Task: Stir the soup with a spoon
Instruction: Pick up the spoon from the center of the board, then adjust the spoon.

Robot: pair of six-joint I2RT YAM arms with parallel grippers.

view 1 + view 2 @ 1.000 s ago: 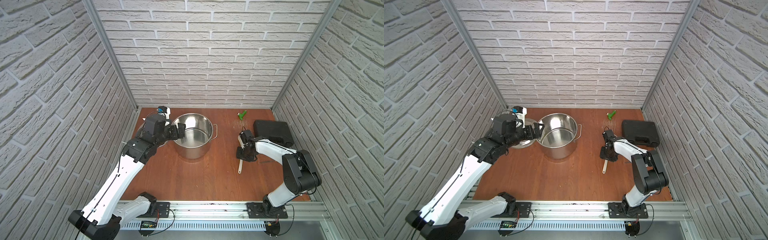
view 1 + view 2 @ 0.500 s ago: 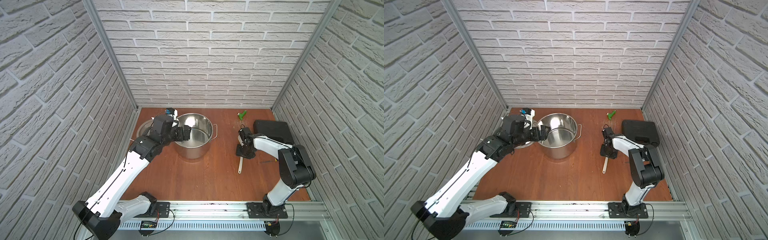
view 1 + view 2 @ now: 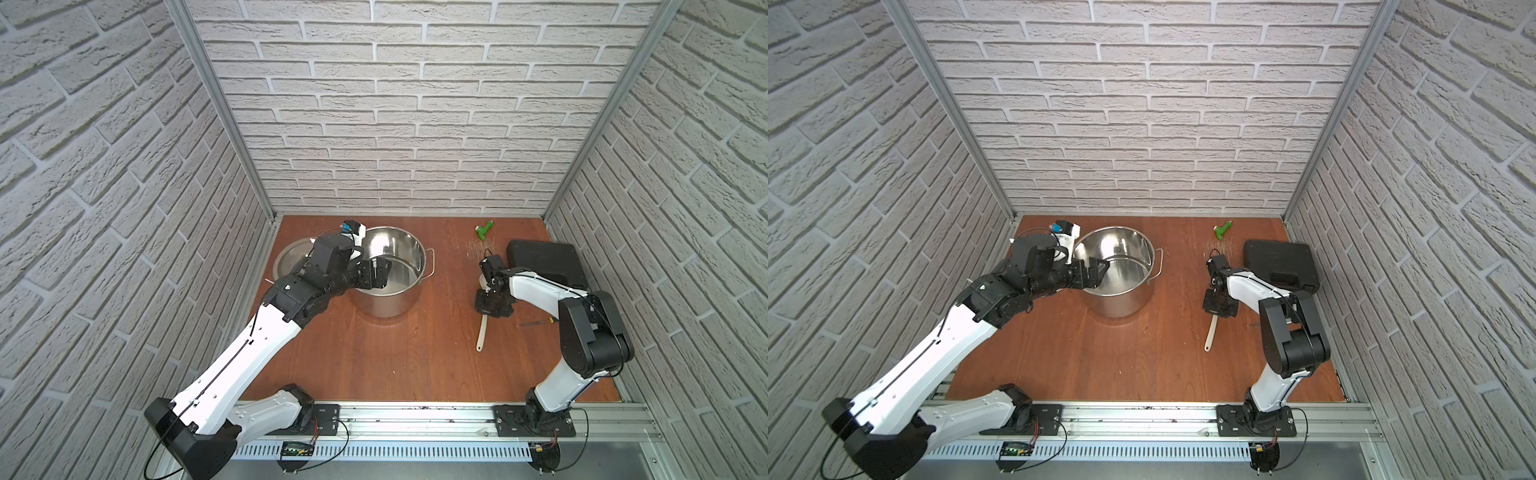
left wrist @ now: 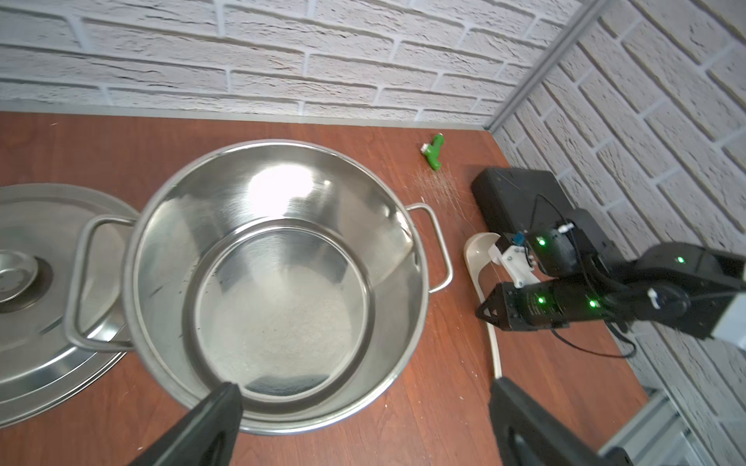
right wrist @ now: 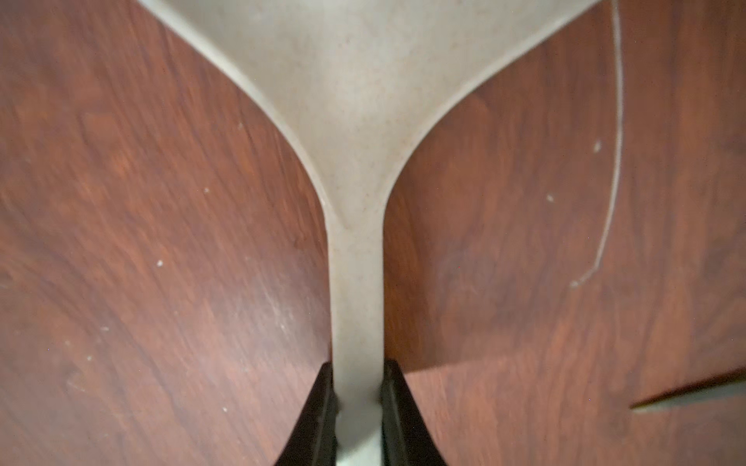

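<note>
The steel stockpot (image 3: 386, 303) (image 3: 1117, 303) stands at the back left of the table; its inside (image 4: 161, 242) looks bare and no soup shows. My left gripper (image 3: 380, 276) (image 4: 363, 385) hangs open above the pot's near rim, holding nothing. The cream spoon (image 3: 482, 332) (image 3: 1209, 336) lies flat on the wood right of the pot, with its bowl (image 4: 478, 250) toward the back. My right gripper (image 3: 490, 309) (image 5: 357, 387) is shut on the spoon's handle (image 5: 355, 282) just behind the bowl, both fingers pressed against its sides.
The pot's lid (image 3: 291, 259) (image 4: 40, 282) lies left of the pot, under my left arm. A black case (image 3: 544, 262) sits at the back right, a green plastic piece (image 3: 484, 230) near the back wall, and a small yellow-handled screwdriver (image 3: 538, 322) by my right arm. Brick walls enclose three sides.
My right gripper has closed onto the spoon's handle. My left arm has swung right, from beside the pot to over its rim, still open.
</note>
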